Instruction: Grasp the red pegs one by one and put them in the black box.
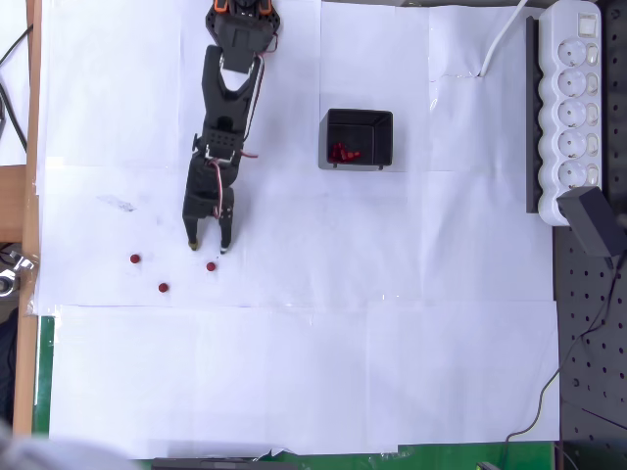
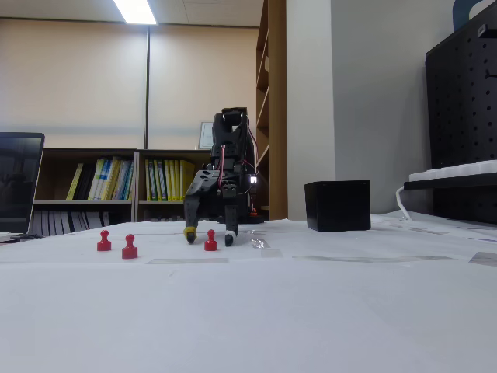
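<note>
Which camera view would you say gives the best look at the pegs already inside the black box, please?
The overhead view: it looks straight down into the black box, where a small cluster of red pegs lies near its lower-left corner. The fixed view sees only the outer side wall of the black box, so its contents are hidden there.

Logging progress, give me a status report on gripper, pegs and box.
Gripper open, low over the paper. Nearest red peg just ahead; two more pegs loose. Several pegs in black box. Path clear.

Overhead view: the table (image 1: 294, 372) is seen straight down, from afar. Fixed view: taken low at table level, facing the arm (image 2: 224, 167). The arm and box (image 1: 359, 137) are shared.
</note>
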